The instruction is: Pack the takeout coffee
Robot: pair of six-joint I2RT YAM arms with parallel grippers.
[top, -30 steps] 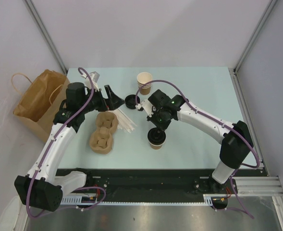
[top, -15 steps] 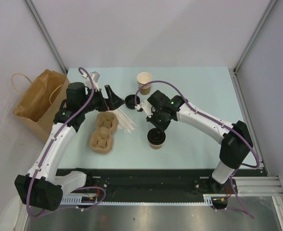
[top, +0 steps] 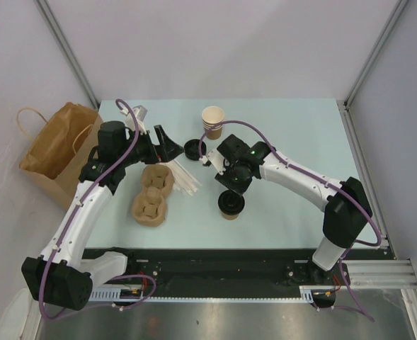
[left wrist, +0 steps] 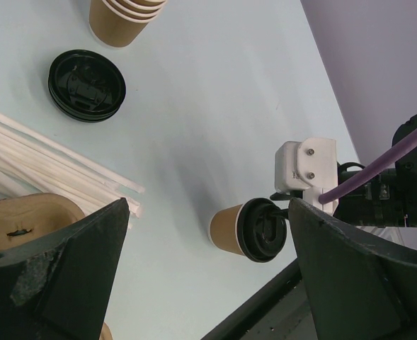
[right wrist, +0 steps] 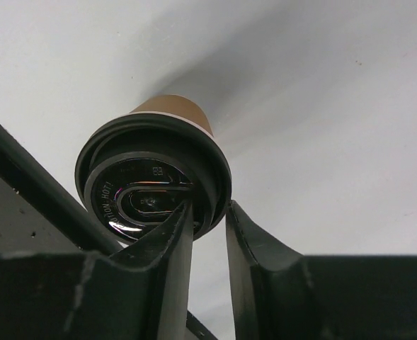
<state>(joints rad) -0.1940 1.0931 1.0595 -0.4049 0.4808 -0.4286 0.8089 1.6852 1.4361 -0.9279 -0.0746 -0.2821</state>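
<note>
**Lidded cup on the table, right pincer just above it**

On my overhead feed the small tan paper coffee cup with the round black plastic lid (top: 230, 205) stands upright on the pale blue-green table (top: 300, 127). It is toward the near edge, around the middle, and I see it in neither the carrier nor the bag. The right gripper (top: 231, 185) hangs directly over it. Through the right wrist camera its jaws are narrow, only a slim gap between them. The near edge of the lid shows in that gap, and one finger (right wrist: 176, 241) crosses in front of the lid. I cannot tell whether either finger touches the rim.

The left gripper (top: 167, 146) is spread wide and holds nothing. It sits near the back left of the table, above the far end of the moulded brown pulp cup carrier (top: 151, 195). The carrier lies to the left of the lidded cup, apart from it. A bundle of thin white straws (top: 187, 180) lies beside the carrier's right edge.

Further back are loose black plastic lids (top: 192, 148), flat on the table. Just behind them stands a stack of lidless tan paper cups (top: 212, 120). A large brown paper bag with handles (top: 56, 149) stands open off the table's left edge.
</note>
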